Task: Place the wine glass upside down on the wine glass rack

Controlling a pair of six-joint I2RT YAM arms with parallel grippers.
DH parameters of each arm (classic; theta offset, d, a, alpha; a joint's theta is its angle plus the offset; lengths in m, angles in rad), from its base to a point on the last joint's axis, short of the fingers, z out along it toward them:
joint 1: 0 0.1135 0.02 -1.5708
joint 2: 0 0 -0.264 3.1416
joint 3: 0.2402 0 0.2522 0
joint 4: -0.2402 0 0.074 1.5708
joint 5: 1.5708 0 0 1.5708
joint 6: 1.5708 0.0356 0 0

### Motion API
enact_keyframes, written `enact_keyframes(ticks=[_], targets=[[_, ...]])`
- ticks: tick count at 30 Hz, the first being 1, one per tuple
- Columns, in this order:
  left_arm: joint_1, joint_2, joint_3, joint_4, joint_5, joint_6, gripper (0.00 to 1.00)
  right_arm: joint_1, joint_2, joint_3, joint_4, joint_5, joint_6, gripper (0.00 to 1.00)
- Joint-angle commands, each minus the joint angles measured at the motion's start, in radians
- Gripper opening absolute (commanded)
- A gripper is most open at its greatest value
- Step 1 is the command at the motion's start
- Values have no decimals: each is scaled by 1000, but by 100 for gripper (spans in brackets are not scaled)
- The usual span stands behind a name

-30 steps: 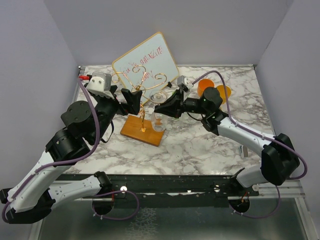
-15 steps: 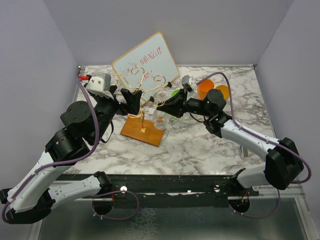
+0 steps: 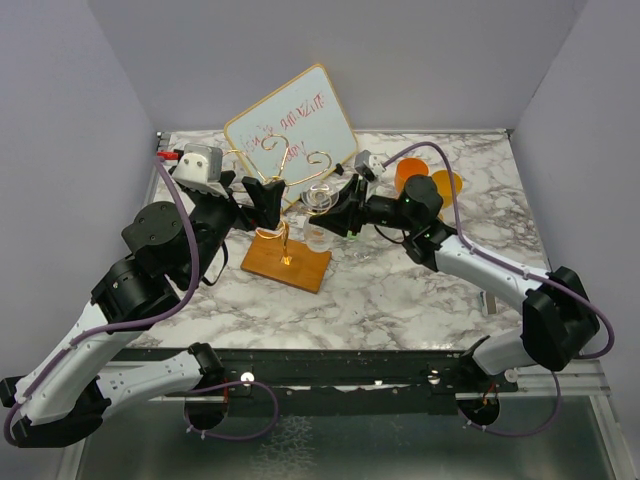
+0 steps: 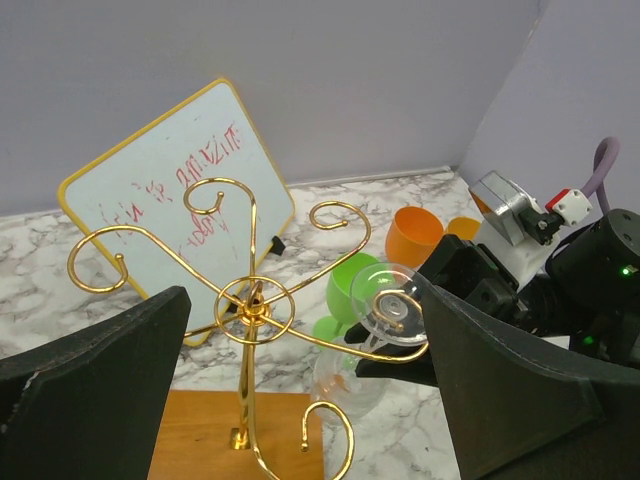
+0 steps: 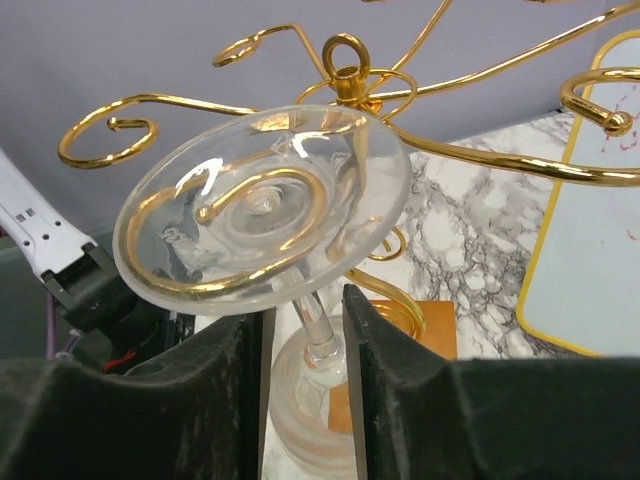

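Your wine glass (image 5: 265, 205) hangs upside down, its foot seated on a curl of the wine glass rack (image 5: 345, 75). The right gripper (image 5: 305, 315) stands slightly apart around the stem, the left gripper (image 4: 300, 320) wide apart nearby; only backing away looks left

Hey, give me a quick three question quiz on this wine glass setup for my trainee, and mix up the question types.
1. True or false: the wine glass hangs bowl-down from the wine glass rack.
2. The right gripper has its fingers on either side of the glass's: A bowl, B stem, C foot.
3. What stands tilted behind the rack?
Key: 1 true; 2 B; 3 the whiteboard.
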Motion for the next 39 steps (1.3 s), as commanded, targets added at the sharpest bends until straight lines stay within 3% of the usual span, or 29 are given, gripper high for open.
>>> enact_keyframes(ticks=[1,6,13,19,22,26,29,32,39], targets=[[-4,0,-5,-7,30,-10,99,1,-21,1,-7,-24,25,42],[-4,-4,-4,-7,75,-17,99,1,-86,-46,-37,21,27,57],[-4,-31,-24,-14,158,-48,99,0,-245,-133,-206,138,-14,63],[-4,-73,-42,-52,166,-100,99,0,-451,-164,-492,439,31,64],[-3,-94,-26,-111,152,-144,99,0,-502,-93,-744,670,109,64],[-4,-122,0,-239,87,-205,99,1,-456,36,-1062,952,231,64],[-4,-144,-2,-337,41,-251,99,0,-368,125,-1227,1003,270,62],[-4,-169,-19,-399,57,-281,99,0,-280,182,-1274,1015,277,58],[-4,-242,-91,-451,86,-368,99,0,-113,249,-1211,1085,266,53]])
